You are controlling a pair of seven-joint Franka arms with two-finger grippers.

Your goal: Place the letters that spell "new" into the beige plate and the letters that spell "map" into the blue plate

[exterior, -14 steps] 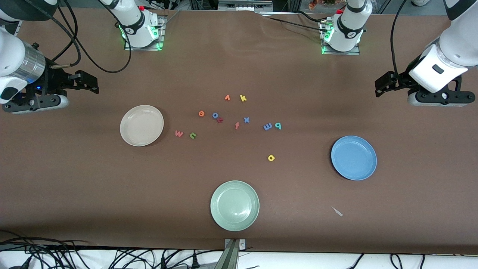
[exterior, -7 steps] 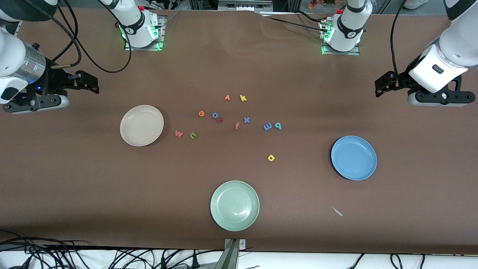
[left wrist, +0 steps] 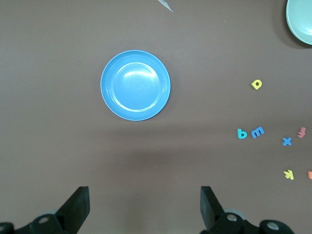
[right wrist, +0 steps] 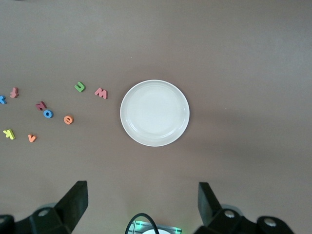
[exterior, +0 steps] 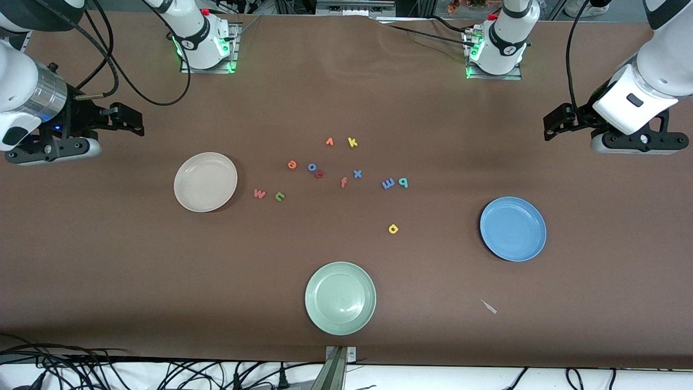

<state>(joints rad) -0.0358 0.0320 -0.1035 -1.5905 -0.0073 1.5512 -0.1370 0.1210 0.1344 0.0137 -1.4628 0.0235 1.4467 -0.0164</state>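
While both grippers wait, fingers apart, beige plate [exterior: 205,181] empty.

A robotics lab: two bolted-down arm bases [exterior: 203,40], brown-covered table [exterior: 346,97], loose cables [exterior: 108,374].

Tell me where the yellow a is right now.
In the front view the yellow a lies alone on the table, nearer the camera than the blue m and teal p, between the green plate and blue plate.

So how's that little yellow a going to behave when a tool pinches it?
The yellow a looks like thin foam lying flat, so probably very light and squashy. It is tiny, so it may skid on the brown table cover or slip sideways. Rolling seems unlikely.
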